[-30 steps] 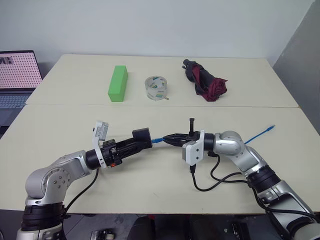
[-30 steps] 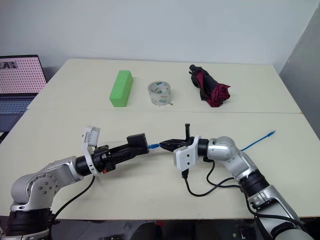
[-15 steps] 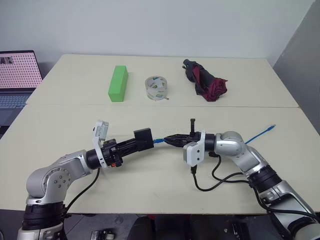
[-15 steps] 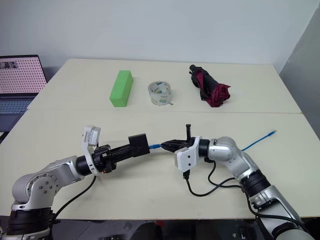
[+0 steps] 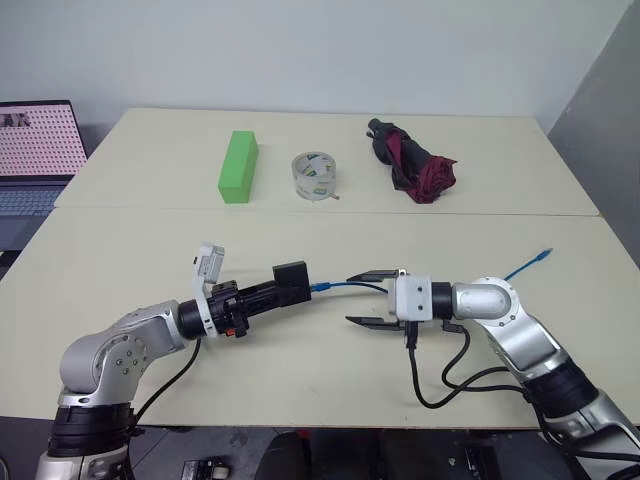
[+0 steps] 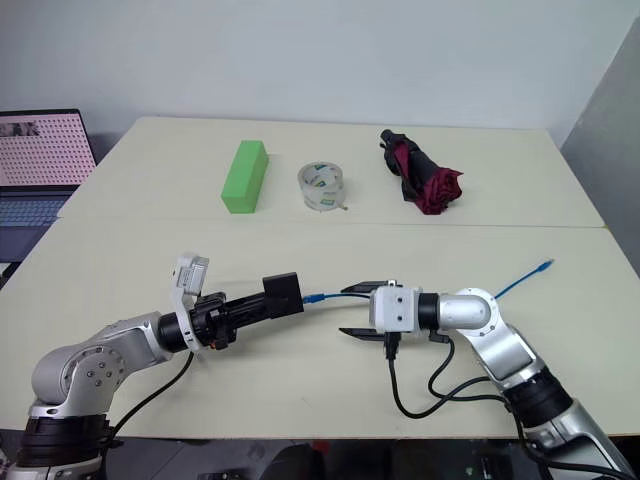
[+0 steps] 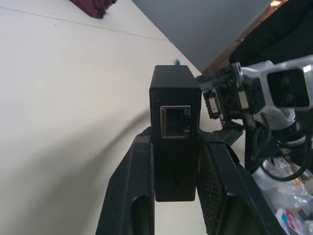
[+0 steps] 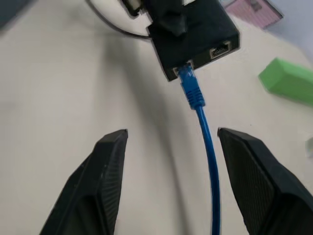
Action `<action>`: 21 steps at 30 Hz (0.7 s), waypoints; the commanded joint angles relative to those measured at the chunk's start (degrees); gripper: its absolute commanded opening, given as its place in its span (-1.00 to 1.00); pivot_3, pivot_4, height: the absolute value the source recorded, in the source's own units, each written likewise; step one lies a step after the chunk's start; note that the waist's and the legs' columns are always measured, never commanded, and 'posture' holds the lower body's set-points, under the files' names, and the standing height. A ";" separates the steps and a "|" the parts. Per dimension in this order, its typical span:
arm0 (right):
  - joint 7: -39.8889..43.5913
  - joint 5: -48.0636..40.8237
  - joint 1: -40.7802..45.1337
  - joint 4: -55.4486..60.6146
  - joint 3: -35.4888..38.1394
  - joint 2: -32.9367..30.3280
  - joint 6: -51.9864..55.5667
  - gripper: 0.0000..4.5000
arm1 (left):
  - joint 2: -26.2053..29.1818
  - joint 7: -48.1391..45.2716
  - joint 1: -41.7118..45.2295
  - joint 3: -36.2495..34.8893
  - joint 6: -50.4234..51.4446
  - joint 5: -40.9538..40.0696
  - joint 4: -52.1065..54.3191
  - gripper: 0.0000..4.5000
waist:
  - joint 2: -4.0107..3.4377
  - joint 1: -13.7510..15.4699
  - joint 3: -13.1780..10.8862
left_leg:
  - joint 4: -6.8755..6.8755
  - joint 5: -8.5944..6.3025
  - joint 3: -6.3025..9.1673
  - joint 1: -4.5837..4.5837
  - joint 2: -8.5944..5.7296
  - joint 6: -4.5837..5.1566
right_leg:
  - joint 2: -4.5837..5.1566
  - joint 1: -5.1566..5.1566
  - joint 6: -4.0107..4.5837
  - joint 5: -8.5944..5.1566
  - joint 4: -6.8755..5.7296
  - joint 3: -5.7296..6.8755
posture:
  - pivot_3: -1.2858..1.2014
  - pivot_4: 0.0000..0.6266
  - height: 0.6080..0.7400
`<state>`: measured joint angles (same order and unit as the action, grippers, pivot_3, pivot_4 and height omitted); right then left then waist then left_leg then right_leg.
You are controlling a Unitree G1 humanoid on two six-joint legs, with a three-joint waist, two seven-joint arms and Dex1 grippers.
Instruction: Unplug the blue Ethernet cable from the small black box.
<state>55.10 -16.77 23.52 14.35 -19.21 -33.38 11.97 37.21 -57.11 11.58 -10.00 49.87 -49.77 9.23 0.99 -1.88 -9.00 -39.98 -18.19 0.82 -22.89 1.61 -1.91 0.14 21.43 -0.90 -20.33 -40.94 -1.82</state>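
Above the surface (image 5: 300, 370), the left claw (image 7: 173, 161) clamps the box (image 5: 291, 282); the right wrist view shows the cable (image 8: 198, 105) plugged in between the right claw's (image 5: 367, 297) spread fingers.

A pale counter (image 5: 150, 250) carries three things in a row along its far part: a green block (image 5: 236, 168) toward the left, a clear tape roll (image 5: 312, 176) lying flat just beside it, and a folded black-and-maroon umbrella (image 5: 412, 168) further right. An open laptop (image 5: 35, 150) with a pink patterned screen stands off the counter's left edge.
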 commanded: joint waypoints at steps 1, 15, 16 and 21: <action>-1.38 -11.94 0.88 8.48 4.68 -0.42 17.11 0.31 | 1.80 -4.27 1.18 1.60 -3.08 1.43 1.72 -0.65 | 0.00 0.03 0.00 | 0.00 0.00 0.00 0.01 0.00 0.00 | 0.00 -0.02 0.00 0.00 0.00 0.00 | 0.03 -0.52 1.00; -6.23 -21.88 5.31 8.83 7.51 4.58 35.33 0.31 | 3.40 -12.21 5.85 6.08 -8.49 3.56 5.00 -0.65 | 0.00 0.03 -0.01 | 0.04 -0.01 0.01 -0.02 -0.05 0.02 | -0.01 0.00 0.00 0.00 0.07 -0.01 | 0.03 -0.52 1.00; -6.11 -22.87 5.56 8.77 7.79 4.79 36.28 0.31 | 3.36 -12.24 5.85 6.13 -8.69 3.77 4.94 -0.65 | 0.00 0.03 -0.01 | 0.03 -0.01 0.01 -0.02 -0.06 0.03 | -0.01 0.00 0.00 0.00 0.08 -0.02 | 0.03 -0.52 1.00; -6.09 -25.62 6.14 8.68 8.89 5.14 39.49 0.31 | 3.14 -12.12 5.72 6.33 -9.26 4.15 4.69 -0.65 | 0.00 0.03 -0.01 | 0.03 -0.02 0.01 -0.02 -0.05 0.03 | -0.01 0.00 0.00 0.00 0.08 -0.01 | 0.03 -0.52 1.00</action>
<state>48.62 -40.28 28.69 22.04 -12.23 -28.39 50.76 40.05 -68.54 16.63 -3.65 41.74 -45.52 12.61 0.99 -1.85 -9.01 -39.95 -18.21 0.83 -22.91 1.56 -1.87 0.13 21.43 -0.91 -20.33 -40.86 -1.83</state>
